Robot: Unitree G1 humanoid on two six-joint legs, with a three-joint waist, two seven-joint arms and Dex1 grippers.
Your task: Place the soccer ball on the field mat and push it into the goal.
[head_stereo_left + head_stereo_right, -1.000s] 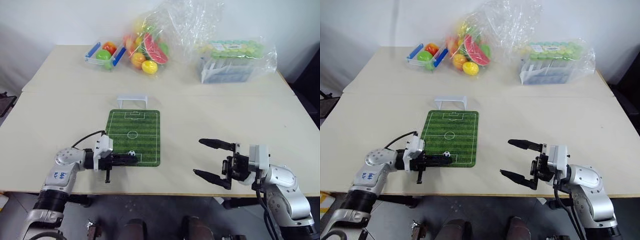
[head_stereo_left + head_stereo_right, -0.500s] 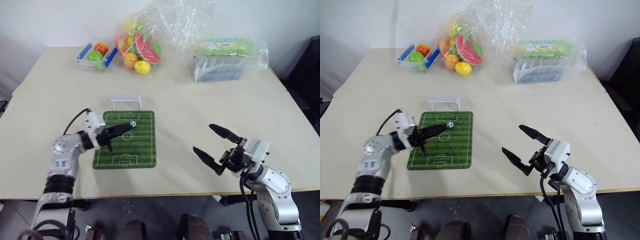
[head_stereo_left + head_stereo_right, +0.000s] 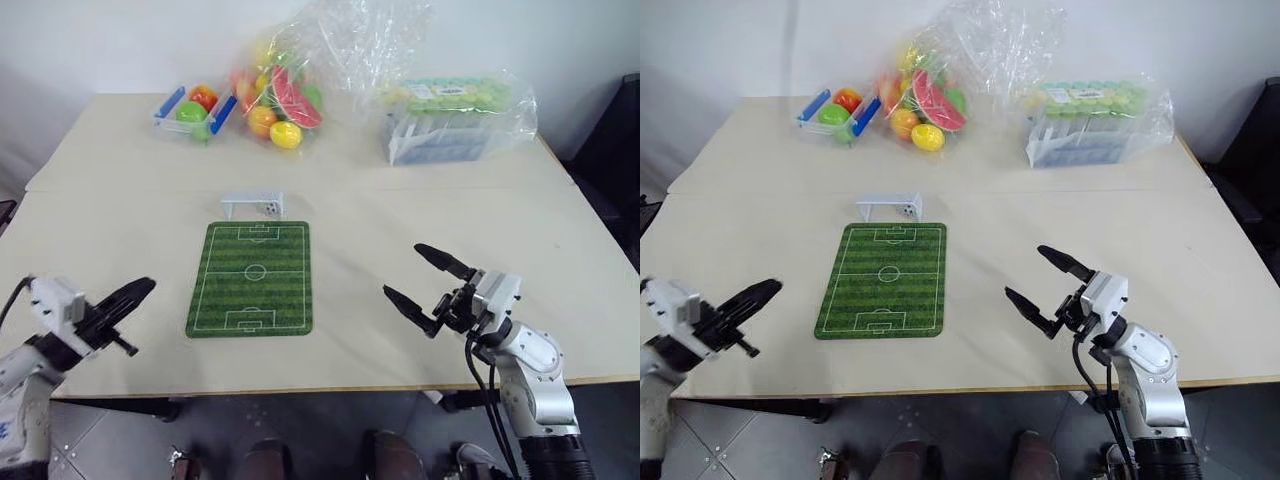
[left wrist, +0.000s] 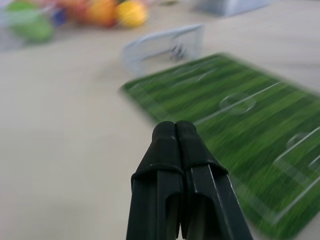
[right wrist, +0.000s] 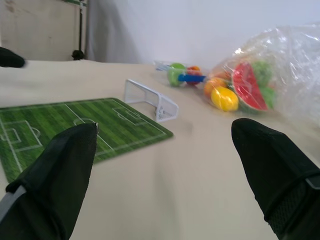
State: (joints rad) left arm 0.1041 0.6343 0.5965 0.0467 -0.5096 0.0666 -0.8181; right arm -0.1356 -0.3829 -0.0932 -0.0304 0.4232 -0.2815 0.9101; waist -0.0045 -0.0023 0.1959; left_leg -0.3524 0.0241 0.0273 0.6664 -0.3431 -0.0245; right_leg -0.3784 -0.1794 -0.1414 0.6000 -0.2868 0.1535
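Ball (image 3: pixel 271 208): one, inside goal (image 3: pixel 252 205) | mat (image 3: pixel 251 277): one | left end effector (image 3: pixel 138 290) pinched, empty | right end effector (image 3: pixel 415 281) wide

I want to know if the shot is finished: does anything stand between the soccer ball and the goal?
Nothing visible does. The soccer ball already lies inside the goal, toward its right post, just past the far end of the field mat.

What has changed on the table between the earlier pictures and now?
The soccer ball went from the near end of the field mat up its length and now lies inside the goal. The left gripper, shut throughout, pushed it there and then drew back off the mat toward the robot's left. The right gripper stayed open and empty, beside the mat. The mat and goal kept their places.
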